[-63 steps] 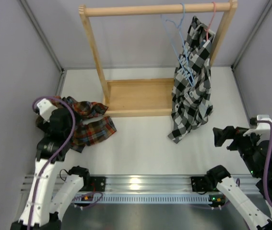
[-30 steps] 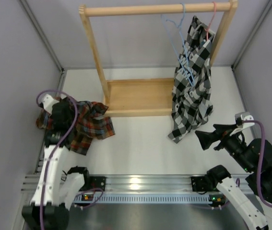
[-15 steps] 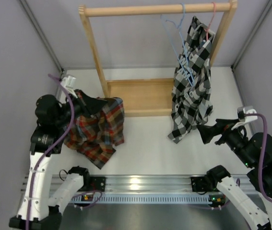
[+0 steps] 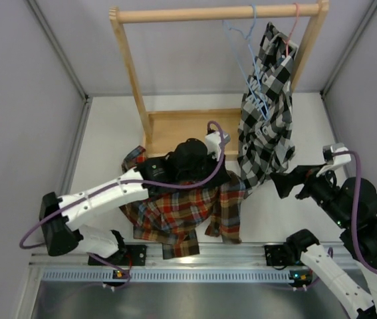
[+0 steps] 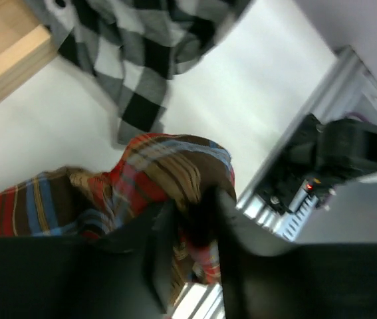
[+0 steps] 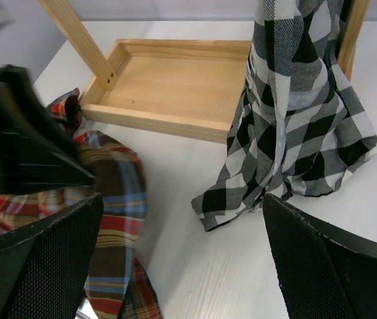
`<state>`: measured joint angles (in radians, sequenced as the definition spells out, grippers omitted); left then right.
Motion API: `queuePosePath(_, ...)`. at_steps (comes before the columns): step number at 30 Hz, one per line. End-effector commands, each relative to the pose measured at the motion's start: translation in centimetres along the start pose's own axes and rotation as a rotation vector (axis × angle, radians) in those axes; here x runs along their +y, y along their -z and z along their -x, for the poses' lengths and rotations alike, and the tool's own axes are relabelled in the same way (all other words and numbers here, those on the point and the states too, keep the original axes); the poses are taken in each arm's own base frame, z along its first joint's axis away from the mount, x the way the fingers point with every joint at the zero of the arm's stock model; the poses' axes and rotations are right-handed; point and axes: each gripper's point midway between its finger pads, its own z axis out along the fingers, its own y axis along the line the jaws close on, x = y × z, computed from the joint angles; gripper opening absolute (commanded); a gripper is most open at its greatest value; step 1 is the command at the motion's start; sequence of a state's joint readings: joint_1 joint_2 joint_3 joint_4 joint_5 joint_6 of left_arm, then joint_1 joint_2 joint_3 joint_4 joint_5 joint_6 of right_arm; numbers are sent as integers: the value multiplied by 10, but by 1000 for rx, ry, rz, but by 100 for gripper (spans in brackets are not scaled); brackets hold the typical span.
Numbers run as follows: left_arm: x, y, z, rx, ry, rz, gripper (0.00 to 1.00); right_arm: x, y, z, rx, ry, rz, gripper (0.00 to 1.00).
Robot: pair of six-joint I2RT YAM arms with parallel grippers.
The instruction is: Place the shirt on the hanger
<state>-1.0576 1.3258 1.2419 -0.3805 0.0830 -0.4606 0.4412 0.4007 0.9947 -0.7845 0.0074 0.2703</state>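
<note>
The shirt [image 4: 187, 214], in red, orange, green and blue checks, hangs in a bunch from my left gripper [image 4: 216, 174] in front of the rack, its lower folds trailing toward the table's front edge. In the left wrist view the left gripper [image 5: 198, 229] is shut on a fold of the shirt [image 5: 161, 169]. The light-blue hanger [image 4: 250, 33] hangs by its hook from the rack's top rail, beside the checked shirt. My right gripper [image 4: 285, 183] stands open at the right, empty; in its own view the right gripper [image 6: 181, 226] frames bare table, with the shirt [image 6: 118, 199] at its left.
A wooden rack [image 4: 188, 133] with a tray base and a top rail stands at the back. A black-and-white checked shirt [image 4: 265, 126] hangs from a pink-red hanger [image 4: 295, 26] at the rail's right end. An aluminium rail [image 4: 188, 256] runs along the front edge.
My left arm has swung from the table's left side to the middle, carrying the plaid shirt in front of the rack. The right gripper has edged slightly toward the checked shirt.
</note>
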Motion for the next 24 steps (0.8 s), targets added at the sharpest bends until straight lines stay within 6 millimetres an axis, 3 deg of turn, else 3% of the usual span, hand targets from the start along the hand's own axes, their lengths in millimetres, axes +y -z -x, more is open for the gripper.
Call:
queuePosePath(1, 27, -28, 27, -108, -33, 142, 41, 8, 18, 7, -26, 37, 53, 100)
queuePosePath(3, 46, -26, 28, -131, -17, 221, 72, 27, 20, -4, 9, 66, 176, 99)
queuePosePath(4, 63, -17, 36, -174, -2, 308, 85, 40, 21, -7, 21, 83, 256, 99)
queuePosePath(5, 79, 4, 44, -208, 18, 388, 98, 53, 21, -12, 42, 92, 338, 99)
queuePosePath(7, 107, 39, 54, -281, 50, 558, 98, 85, 21, -33, 133, 82, 556, 100)
queuePosePath(8, 133, 83, 71, -396, 76, 736, 98, 95, 18, -29, 120, 65, 620, 99)
queuePosePath(9, 151, 107, 63, -400, 108, 842, 98, 102, 11, -44, 182, 35, 677, 99)
queuePosePath(10, 165, 129, 60, -424, 140, 914, 98, 104, 5, -48, 197, 22, 697, 100)
queuePosePath(11, 193, 157, 60, -459, 197, 1012, 98, 106, 0, -50, 203, 15, 708, 99)
queuePosePath(12, 201, 183, 57, -490, 241, 1026, 98, 107, -12, -57, 231, 14, 708, 98)
queuePosePath(13, 219, 194, 43, -473, 264, 1069, 98, 108, -16, -60, 241, 20, 705, 98)
queuePosePath(14, 245, 221, 36, -483, 310, 1162, 98, 106, -28, -60, 232, 24, 657, 96)
queuePosePath(16, 262, 240, 17, -442, 354, 1211, 98, 130, -32, -82, 303, 67, 705, 95)
queuePosePath(17, 278, 253, 3, -424, 393, 1273, 98, 124, -51, -87, 286, 113, 570, 96)
queuePosePath(18, 282, 255, -4, -406, 413, 1274, 98, 134, -63, -103, 335, 174, 522, 97)
queuePosePath(19, 282, 259, -10, -406, 428, 1276, 98, 168, -45, -123, 359, 277, 585, 99)
queuePosePath(20, 285, 262, -20, -397, 454, 1284, 98, 166, -66, -143, 366, 387, 435, 99)
queuePosePath(22, 272, 265, -26, -401, 466, 1232, 98, 205, -60, -155, 340, 439, 474, 100)
queuePosePath(23, 269, 266, -28, -400, 457, 1216, 98, 218, -63, -178, 359, 496, 470, 98)
queuePosePath(24, 264, 268, -28, -409, 442, 1198, 98, 229, -64, -187, 354, 509, 487, 97)
